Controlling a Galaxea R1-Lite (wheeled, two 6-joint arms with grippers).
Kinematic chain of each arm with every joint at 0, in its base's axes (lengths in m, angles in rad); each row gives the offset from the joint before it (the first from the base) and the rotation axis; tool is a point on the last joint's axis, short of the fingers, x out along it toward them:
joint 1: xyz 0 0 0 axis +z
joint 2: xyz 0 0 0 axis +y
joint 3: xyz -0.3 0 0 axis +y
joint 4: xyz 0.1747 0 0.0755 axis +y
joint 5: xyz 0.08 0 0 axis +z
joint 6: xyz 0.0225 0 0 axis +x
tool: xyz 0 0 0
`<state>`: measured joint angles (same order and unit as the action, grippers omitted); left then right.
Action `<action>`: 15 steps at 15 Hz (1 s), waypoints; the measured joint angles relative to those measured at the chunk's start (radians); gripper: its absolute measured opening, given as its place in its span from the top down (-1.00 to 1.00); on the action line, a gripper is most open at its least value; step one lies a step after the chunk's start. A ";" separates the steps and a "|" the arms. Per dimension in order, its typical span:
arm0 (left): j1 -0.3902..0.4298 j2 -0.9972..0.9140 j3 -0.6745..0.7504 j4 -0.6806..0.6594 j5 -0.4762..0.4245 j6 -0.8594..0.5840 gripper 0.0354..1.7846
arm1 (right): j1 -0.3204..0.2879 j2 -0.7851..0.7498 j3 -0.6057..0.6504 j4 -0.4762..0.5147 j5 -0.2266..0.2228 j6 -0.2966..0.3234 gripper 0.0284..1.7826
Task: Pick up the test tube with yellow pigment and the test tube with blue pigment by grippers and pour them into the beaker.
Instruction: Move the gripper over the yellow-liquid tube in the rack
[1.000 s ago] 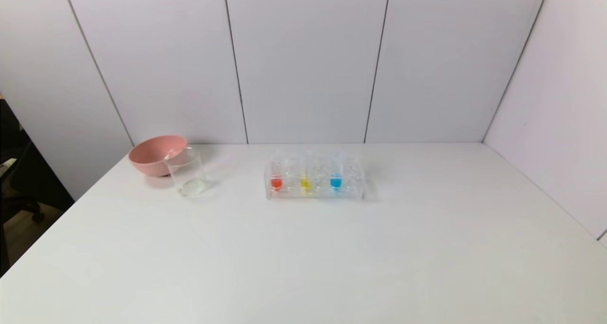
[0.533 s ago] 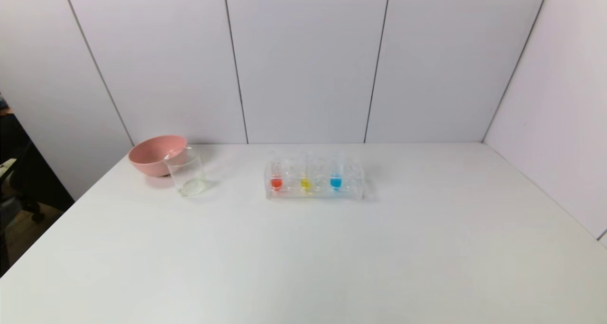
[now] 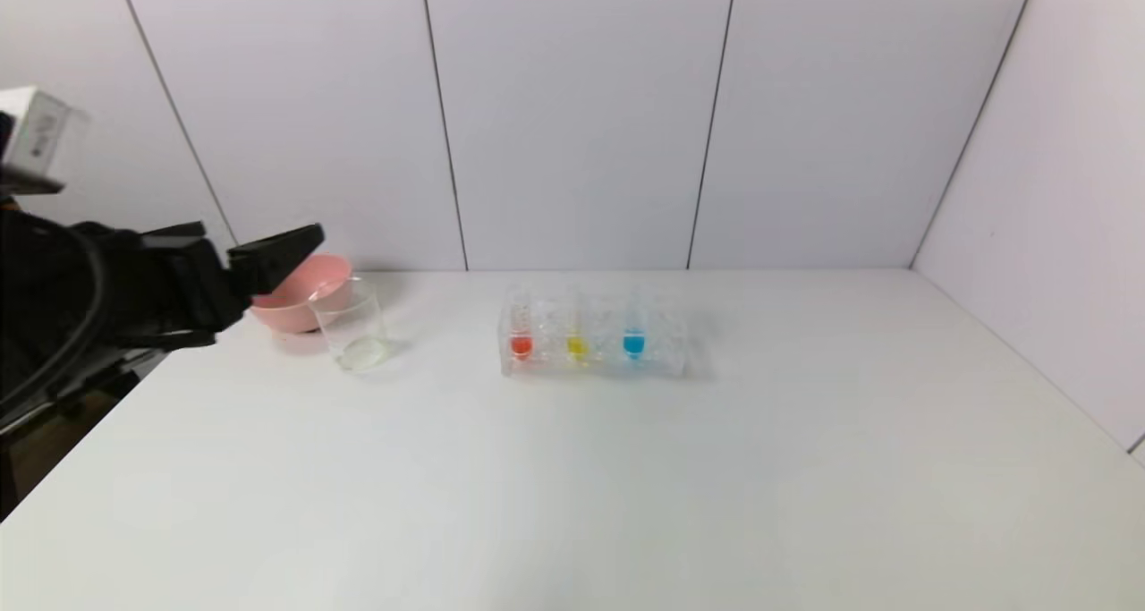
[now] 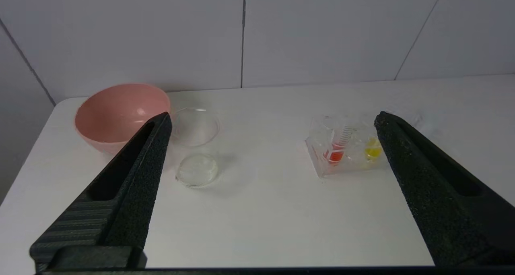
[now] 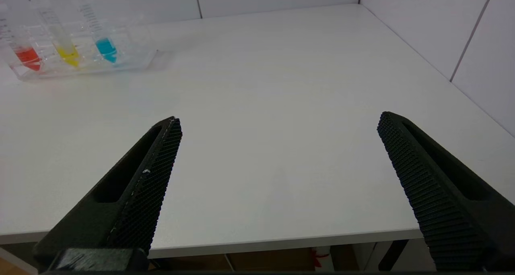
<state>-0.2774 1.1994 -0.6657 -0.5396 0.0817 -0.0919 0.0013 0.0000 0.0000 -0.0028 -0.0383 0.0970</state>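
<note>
The yellow-liquid test tube (image 3: pixel 577 338) and the blue-liquid test tube (image 3: pixel 633 335) stand upright in a clear rack (image 3: pixel 673 341) at mid-table. The clear beaker (image 3: pixel 351 326) stands left of the rack, empty. My left gripper (image 3: pixel 261 232) is open and empty, raised at the table's left side near the beaker. Its wrist view (image 4: pixel 272 117) shows the beaker (image 4: pixel 196 146) and the yellow tube (image 4: pixel 373 149); a finger hides the blue tube. My right gripper (image 5: pixel 280 118) is open and empty over the table's near edge, out of the head view, far from the yellow tube (image 5: pixel 64 45) and blue tube (image 5: pixel 102 37).
A red-liquid tube (image 3: pixel 521 338) stands in the rack's left slot. A pink bowl (image 3: pixel 295 302) sits just behind and left of the beaker, partly behind my left gripper's finger. White wall panels close the table at the back and right.
My left arm has come into the head view from the left and now hangs near the pink bowl. The tubes, rack, beaker and bowl have not moved.
</note>
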 joint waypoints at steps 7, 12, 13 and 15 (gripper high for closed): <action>-0.343 0.455 -0.121 -0.367 0.299 -0.070 -0.98 | 0.000 0.000 0.000 0.000 0.000 0.000 -0.99; -0.498 0.656 -0.194 -0.459 0.429 -0.089 -0.98 | 0.000 0.000 0.000 0.000 0.000 0.000 -0.99; -0.517 0.689 -0.211 -0.471 0.457 -0.092 -0.98 | 0.000 0.000 0.000 0.000 0.000 0.000 -0.99; -0.541 0.749 -0.234 -0.498 0.472 -0.095 -0.98 | 0.000 0.000 0.000 0.000 0.000 0.000 -0.99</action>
<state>-0.8183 1.9483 -0.8996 -1.0372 0.5540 -0.1866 0.0013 0.0000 0.0000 -0.0028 -0.0383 0.0970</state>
